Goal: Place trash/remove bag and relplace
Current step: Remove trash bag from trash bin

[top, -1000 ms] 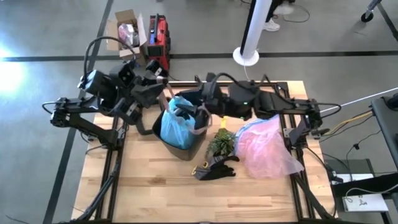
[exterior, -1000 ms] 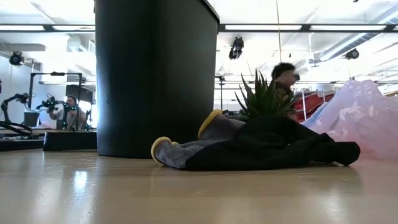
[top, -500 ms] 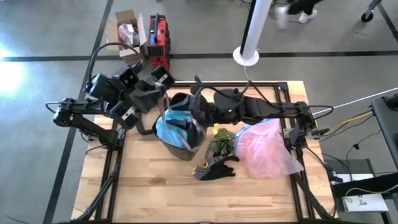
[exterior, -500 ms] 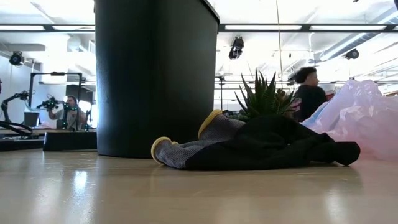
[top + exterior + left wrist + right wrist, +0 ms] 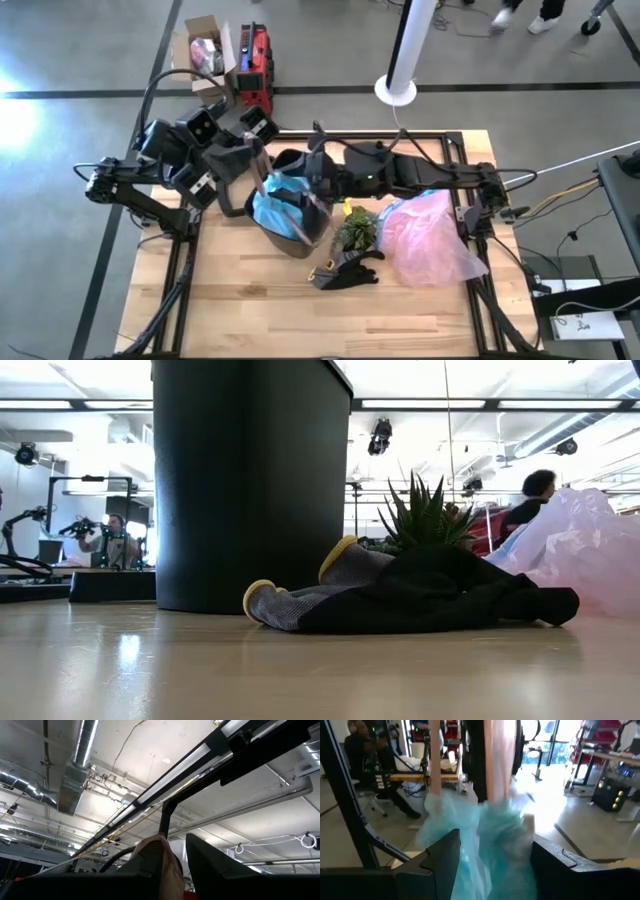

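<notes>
**A:** Where is our thin see-through teal-blue plastic bag [image 5: 281, 208]?

**B:** It sits inside the tall black round bin [image 5: 300, 240], near the middle of the wooden table [image 5: 250, 310]. Its top is bunched up at the bin's mouth. From the bin, the pink see-through plastic bag [image 5: 430, 235] lies at about 3 o'clock, and the small green spiky plant [image 5: 355, 230] is between them. The black-and-yellow glove [image 5: 345, 270] lies at about 5 o'clock.

**A:** What are our grippers doing?

**B:** Our right gripper [image 5: 490, 855] is at the bin's mouth, and its fingers stand part-way apart with the teal bag bunched between them. We think it grips the bag, but it may only be touching. Our left gripper [image 5: 258, 172] is well above the bin's rim, at about 10 o'clock. It is nearly closed, and something pale shows between its fingers. We cannot tell what that is.

**A:** How will the bag feel?

**B:** We think very light, floppy and slippery. It could tear or slide out. We should pinch a thick bunch near the top edge, not one thin layer.
</notes>
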`<state>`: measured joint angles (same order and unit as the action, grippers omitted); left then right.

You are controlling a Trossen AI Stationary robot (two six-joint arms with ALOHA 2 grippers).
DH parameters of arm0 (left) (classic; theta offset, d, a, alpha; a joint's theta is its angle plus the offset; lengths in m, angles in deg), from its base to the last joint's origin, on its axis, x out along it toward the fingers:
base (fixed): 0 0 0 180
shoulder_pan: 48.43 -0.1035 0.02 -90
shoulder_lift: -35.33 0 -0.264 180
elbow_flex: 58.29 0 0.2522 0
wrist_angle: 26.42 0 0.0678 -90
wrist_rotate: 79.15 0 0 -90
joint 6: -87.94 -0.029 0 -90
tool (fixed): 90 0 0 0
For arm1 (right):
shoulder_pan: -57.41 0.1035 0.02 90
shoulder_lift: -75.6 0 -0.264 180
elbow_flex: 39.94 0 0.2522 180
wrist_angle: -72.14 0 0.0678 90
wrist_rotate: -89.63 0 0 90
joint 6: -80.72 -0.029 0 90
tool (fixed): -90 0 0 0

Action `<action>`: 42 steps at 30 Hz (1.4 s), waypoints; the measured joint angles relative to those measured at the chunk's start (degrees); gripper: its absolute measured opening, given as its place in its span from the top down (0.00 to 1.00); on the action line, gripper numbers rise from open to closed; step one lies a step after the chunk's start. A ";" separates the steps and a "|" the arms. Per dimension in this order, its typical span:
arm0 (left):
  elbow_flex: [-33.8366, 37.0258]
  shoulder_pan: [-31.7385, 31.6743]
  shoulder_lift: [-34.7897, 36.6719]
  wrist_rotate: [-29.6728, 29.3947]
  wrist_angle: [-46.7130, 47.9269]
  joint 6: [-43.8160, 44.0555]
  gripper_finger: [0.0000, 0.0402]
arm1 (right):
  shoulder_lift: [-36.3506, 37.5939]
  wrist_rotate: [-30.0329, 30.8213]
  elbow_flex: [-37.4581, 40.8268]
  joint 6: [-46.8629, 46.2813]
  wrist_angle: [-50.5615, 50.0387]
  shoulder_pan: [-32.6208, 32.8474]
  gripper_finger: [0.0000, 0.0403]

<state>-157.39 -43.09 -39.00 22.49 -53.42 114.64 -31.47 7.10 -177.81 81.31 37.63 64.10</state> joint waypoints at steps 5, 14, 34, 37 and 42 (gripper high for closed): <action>0.00 0.00 -0.18 -0.02 -0.02 0.00 0.83 | 1.10 -0.17 -0.44 0.07 0.22 0.14 0.54; -0.02 0.37 -0.81 -0.04 0.18 1.18 0.85 | 2.13 -6.25 -0.42 0.60 4.09 0.29 0.54; -0.02 1.40 -5.90 -0.07 -4.24 4.02 0.83 | 2.78 -12.45 -0.42 -3.54 4.90 0.31 0.61; -0.02 1.40 -5.90 -0.07 -4.67 4.03 0.82 | 2.78 -12.45 -0.42 -2.95 4.74 0.31 0.74; -0.02 1.40 -5.50 -0.05 -5.29 3.99 0.82 | 2.78 -12.42 -0.42 -0.11 4.80 0.30 0.98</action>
<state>-157.41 -41.69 -44.49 22.44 -58.71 118.62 -28.69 -5.32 -178.23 81.20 42.43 64.40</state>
